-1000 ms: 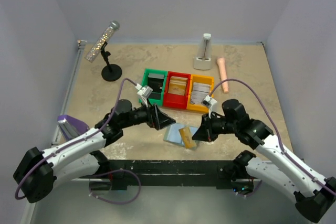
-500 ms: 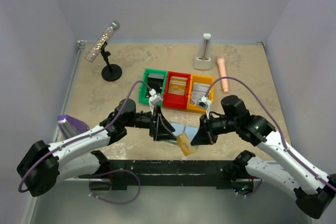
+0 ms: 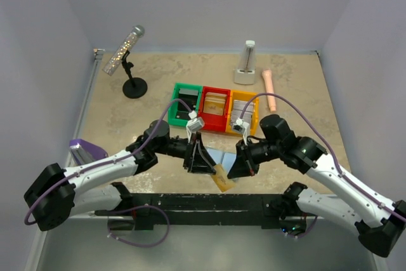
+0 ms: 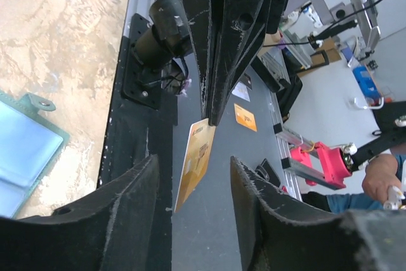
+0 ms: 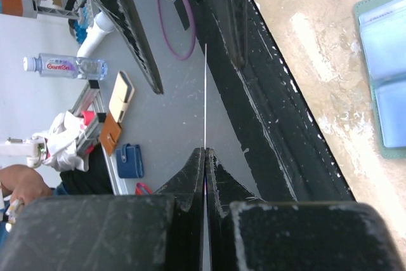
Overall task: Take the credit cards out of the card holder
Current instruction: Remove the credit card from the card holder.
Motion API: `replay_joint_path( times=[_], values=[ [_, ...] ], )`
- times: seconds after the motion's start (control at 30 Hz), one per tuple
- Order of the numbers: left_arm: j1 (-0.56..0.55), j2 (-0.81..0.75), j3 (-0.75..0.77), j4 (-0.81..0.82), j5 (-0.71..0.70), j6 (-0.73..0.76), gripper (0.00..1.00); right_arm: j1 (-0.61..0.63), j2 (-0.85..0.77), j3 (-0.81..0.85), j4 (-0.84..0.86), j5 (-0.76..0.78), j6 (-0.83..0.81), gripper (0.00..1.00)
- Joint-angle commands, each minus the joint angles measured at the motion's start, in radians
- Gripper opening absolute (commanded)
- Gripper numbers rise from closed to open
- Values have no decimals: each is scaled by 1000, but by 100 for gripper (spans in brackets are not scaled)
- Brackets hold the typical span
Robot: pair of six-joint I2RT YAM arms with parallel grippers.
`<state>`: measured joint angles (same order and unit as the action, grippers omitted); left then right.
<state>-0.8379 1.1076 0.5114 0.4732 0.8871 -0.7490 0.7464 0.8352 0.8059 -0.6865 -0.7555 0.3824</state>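
A gold credit card [image 3: 222, 181] hangs over the near part of the table, pinched by my right gripper [image 3: 232, 171], which is shut on its edge. In the right wrist view the card [image 5: 205, 93] shows edge-on, sticking out of the shut right gripper [image 5: 205, 152]. My left gripper [image 3: 211, 168] is open, with its jaws on either side of the same card [image 4: 195, 164] and not touching it. The open card holder [image 3: 221, 155], with pale blue panels and a green rim, lies flat on the table behind both grippers. It also shows in the left wrist view [image 4: 22, 157] and the right wrist view [image 5: 387, 61].
Green [image 3: 186, 103], red [image 3: 214, 108] and yellow [image 3: 243, 112] bins stand in a row behind the holder. A microphone stand [image 3: 133, 84], a white device [image 3: 246, 68] and a pink object [image 3: 270, 88] stand farther back. The black front rail [image 3: 203, 202] lies along the table's near edge.
Both grippers have come toward the near edge and closer together. The gold card has moved with the right gripper a little toward the near edge. The left jaws now flank it.
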Motion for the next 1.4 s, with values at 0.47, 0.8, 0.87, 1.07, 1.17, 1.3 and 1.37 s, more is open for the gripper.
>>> replay_joint_path(
  times=[0.47, 0.8, 0.87, 1.07, 1.17, 1.3, 1.37],
  values=[
    [-38, 38, 44, 74, 32, -12, 0, 11, -1, 61, 27, -53, -25, 11],
    [-36, 28, -42, 249, -36, -95, 0, 11, -64, 26, 114, 11, 64, 31],
    [-36, 29, -56, 283, -45, -110, 0, 11, -64, 18, 131, 21, 76, 24],
    [-36, 44, -86, 383, -50, -162, 0, 13, -53, 6, 153, 24, 90, 19],
    [-36, 51, -94, 404, -50, -173, 0, 13, -53, 1, 162, 22, 95, 15],
    [-36, 51, -99, 421, -57, -181, 0, 13, -44, 6, 159, 16, 93, 14],
    [-36, 51, -99, 423, -62, -182, 0, 11, -42, 6, 156, 18, 90, 13]
  ],
)
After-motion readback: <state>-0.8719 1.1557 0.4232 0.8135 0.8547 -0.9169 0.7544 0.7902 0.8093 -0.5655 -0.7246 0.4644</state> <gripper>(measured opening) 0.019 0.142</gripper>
